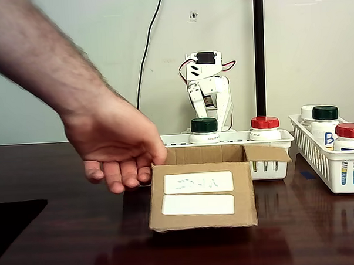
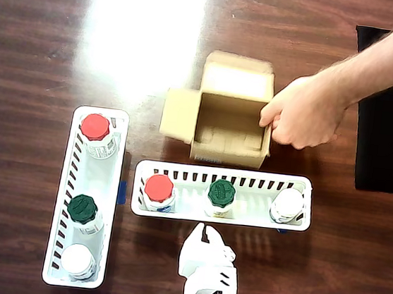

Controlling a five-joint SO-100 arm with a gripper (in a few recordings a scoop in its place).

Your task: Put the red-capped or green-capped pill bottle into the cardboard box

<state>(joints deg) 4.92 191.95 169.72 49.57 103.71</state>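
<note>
The cardboard box (image 1: 201,193) stood open on the dark wood-grain table (image 1: 64,243), its brown corrugated flaps spread. Two white rectangular labels sat one above the other on its near face in the fixed view; the upper one carried faint handwriting too blurred to read. A person's hand (image 1: 115,141) touched the box's left edge in that view, fingers curled at the rim; in the overhead view the same hand (image 2: 304,120) met the box (image 2: 223,114) from the right.

Just behind the box lay a white slotted plastic basket (image 2: 220,221) holding three white bottles in a row. The red-capped pill bottle (image 2: 158,189) stood upright at the left end in the overhead view, with a green-capped bottle (image 2: 221,194) in the middle and a white-capped bottle (image 2: 288,203) at the right.

A second slotted basket (image 2: 86,195) lay lengthwise at the overhead left. One dark-green-capped bottle (image 1: 325,125) in it showed a blue letter B in the fixed view.

The white gripper (image 2: 204,239) rested folded behind the first basket, and whether its fingers were parted or together could not be told. A black mat (image 2: 392,112) lay at the right edge overhead.
</note>
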